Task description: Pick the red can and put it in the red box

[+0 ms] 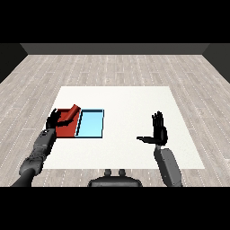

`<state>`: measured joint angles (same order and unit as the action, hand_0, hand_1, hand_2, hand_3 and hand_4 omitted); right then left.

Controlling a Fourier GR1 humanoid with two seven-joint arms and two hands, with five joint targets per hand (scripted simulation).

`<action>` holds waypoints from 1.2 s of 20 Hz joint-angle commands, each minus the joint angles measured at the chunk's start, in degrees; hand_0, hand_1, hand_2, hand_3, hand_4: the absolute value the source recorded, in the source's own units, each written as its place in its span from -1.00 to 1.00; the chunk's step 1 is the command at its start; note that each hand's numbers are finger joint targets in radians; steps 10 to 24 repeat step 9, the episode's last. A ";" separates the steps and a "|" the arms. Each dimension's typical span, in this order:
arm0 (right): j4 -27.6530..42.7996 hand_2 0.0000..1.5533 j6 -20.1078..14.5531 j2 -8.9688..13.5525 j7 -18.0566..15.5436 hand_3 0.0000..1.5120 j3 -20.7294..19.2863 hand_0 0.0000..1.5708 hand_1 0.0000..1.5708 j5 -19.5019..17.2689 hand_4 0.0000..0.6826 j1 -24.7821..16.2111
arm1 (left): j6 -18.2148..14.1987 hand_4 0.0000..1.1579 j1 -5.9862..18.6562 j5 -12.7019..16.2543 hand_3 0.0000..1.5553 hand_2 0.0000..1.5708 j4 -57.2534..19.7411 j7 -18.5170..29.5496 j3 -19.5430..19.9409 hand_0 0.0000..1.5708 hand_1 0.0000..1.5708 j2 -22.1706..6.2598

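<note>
Head view is showing the left hand (55,119) releasing the tilted red can (72,112) over the red tray (67,129) at nine o'clock, probably for putting it inside, while the right hand (158,130) is waiting released.

We seem to be in a bare test room: a white table (134,103) on pale wood-plank floor (112,67), dark walls (112,48) behind.

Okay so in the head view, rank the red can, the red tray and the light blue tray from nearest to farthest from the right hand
1. Light blue tray: nearest, to the left of the right hand across bare table.
2. Red can: farther left, tilted by the open left hand over the red tray's right edge.
3. Red tray: farthest, at the table's left edge. Can and tray overlap, so their order is close.
</note>
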<state>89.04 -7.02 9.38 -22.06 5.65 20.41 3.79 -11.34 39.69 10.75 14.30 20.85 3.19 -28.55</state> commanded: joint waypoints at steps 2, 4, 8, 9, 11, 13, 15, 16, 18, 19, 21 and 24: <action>0.29 -1.00 1.56 0.49 0.70 -1.00 0.24 -1.00 -1.00 0.76 -1.00 0.79 | 11.56 -1.00 -0.32 10.68 -1.00 -1.00 10.39 15.33 8.72 -1.00 -1.00 5.65; -1.12 -1.00 1.99 0.12 -1.31 -1.00 0.18 -1.00 -1.00 0.36 -1.00 -0.06 | 16.24 -1.00 -1.15 14.54 -1.00 -1.00 13.71 18.48 10.89 -1.00 -1.00 9.56; 0.58 -1.00 4.90 3.39 -1.11 -1.00 -0.68 -1.00 -1.00 0.74 -1.00 -1.37 | 19.07 -1.00 -7.83 13.33 -1.00 -1.00 22.51 24.57 6.30 -1.00 -1.00 17.35; -0.66 -1.00 2.13 1.16 -1.37 -1.00 1.28 -1.00 -1.00 -1.96 -1.00 -0.38 | 18.41 -1.00 -9.38 13.61 -1.00 -1.00 26.03 24.22 5.76 -1.00 -1.00 18.03; -0.66 -1.00 2.13 1.16 -1.37 -1.00 1.28 -1.00 -1.00 -1.96 -1.00 -0.38 | 18.41 -1.00 -9.38 13.61 -1.00 -1.00 26.03 24.22 5.76 -1.00 -1.00 18.03; -0.66 -1.00 2.13 1.16 -1.37 -1.00 1.28 -1.00 -1.00 -1.96 -1.00 -0.38 | 18.41 -1.00 -9.38 13.61 -1.00 -1.00 26.03 24.22 5.76 -1.00 -1.00 18.03; -0.66 -1.00 2.13 1.16 -1.37 -1.00 1.28 -1.00 -1.00 -1.96 -1.00 -0.38 | 18.41 -1.00 -9.38 13.61 -1.00 -1.00 26.03 24.22 5.76 -1.00 -1.00 18.03; -0.66 -1.00 2.13 1.16 -1.37 -1.00 1.28 -1.00 -1.00 -1.96 -1.00 -0.38 | 18.41 -1.00 -9.38 13.61 -1.00 -1.00 26.03 24.22 5.76 -1.00 -1.00 18.03; -0.66 -1.00 2.13 1.16 -1.37 -1.00 1.28 -1.00 -1.00 -1.96 -1.00 -0.38 | 18.41 -1.00 -9.38 13.61 -1.00 -1.00 26.03 24.22 5.76 -1.00 -1.00 18.03; -0.66 -1.00 2.13 1.16 -1.37 -1.00 1.28 -1.00 -1.00 -1.96 -1.00 -0.38 | 18.41 -1.00 -9.38 13.61 -1.00 -1.00 26.03 24.22 5.76 -1.00 -1.00 18.03; -0.66 -1.00 2.13 1.16 -1.37 -1.00 1.28 -1.00 -1.00 -1.96 -1.00 -0.38 | 18.41 -1.00 -9.38 13.61 -1.00 -1.00 26.03 24.22 5.76 -1.00 -1.00 18.03; -0.66 -1.00 2.13 1.16 -1.37 -1.00 1.28 -1.00 -1.00 -1.96 -1.00 -0.38 | 18.41 -1.00 -9.38 13.61 -1.00 -1.00 26.03 24.22 5.76 -1.00 -1.00 18.03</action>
